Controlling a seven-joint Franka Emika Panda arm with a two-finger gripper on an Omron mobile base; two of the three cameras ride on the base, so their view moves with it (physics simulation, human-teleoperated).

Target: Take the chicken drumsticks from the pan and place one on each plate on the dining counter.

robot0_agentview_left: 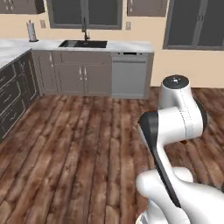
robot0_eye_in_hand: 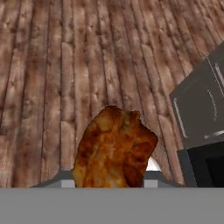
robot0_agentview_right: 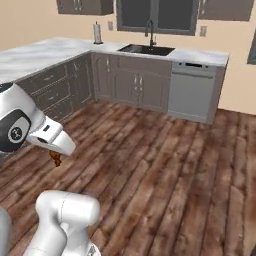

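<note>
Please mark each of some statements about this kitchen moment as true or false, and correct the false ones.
1. The gripper is shut on a chicken drumstick. True.
2. The drumstick hangs over a blue plate. False: in the hand view, brown wooden floor lies below it.
3. The sink is set in the marble worktop under a window. True.
4. The dishwasher stands to the left of the sink. False: in both base views it stands to the right of it.
5. A paper towel roll stands upright on the worktop. True.
6. The floor is tiled white. False: it is made of brown wooden planks.
</note>
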